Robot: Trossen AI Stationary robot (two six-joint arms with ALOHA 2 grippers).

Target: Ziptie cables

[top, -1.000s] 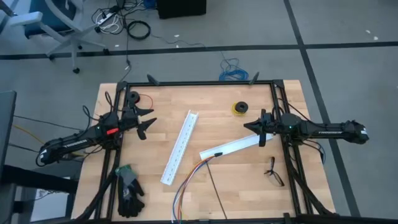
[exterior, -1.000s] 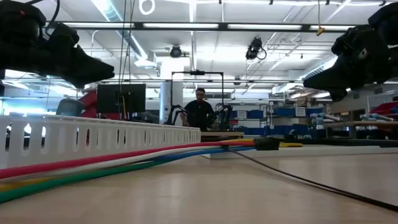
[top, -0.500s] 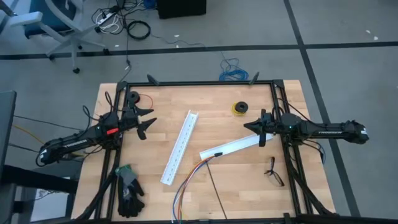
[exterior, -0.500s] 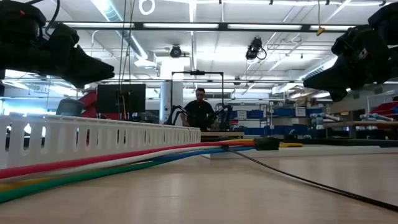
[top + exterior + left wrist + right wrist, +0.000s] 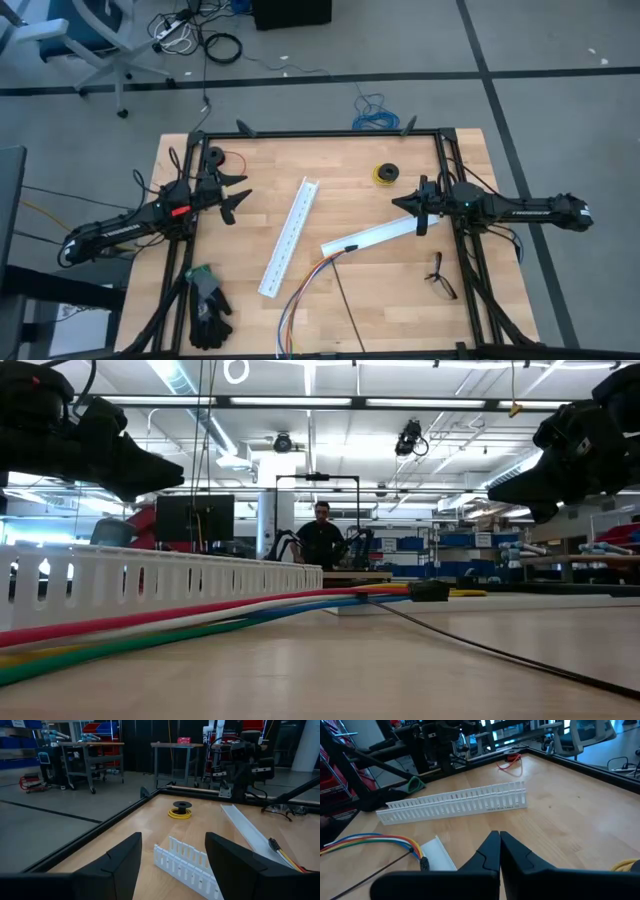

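The cables (image 5: 303, 290), a loose bundle of coloured wires, lie on the table's near middle, their far end by the end of a white strip; they also show in the low view (image 5: 200, 615) and the right wrist view (image 5: 367, 842). The ziptie (image 5: 347, 310), a thin black strip, lies beside them, running to the near edge; it also shows in the low view (image 5: 480, 645). My left gripper (image 5: 238, 194) hovers open at the far left, its fingers (image 5: 120, 865) spread. My right gripper (image 5: 408, 205) is shut and empty at the right, above the white strip's far end.
A white slotted channel and a smooth white strip lie on the table, one lengthwise at the middle (image 5: 290, 237), one slanted to the right (image 5: 375, 235). A yellow wire spool (image 5: 386, 174) stands far right, a black reel (image 5: 215, 156) far left, gloves (image 5: 207, 305) near left, a small black forked object (image 5: 440, 280) near right.
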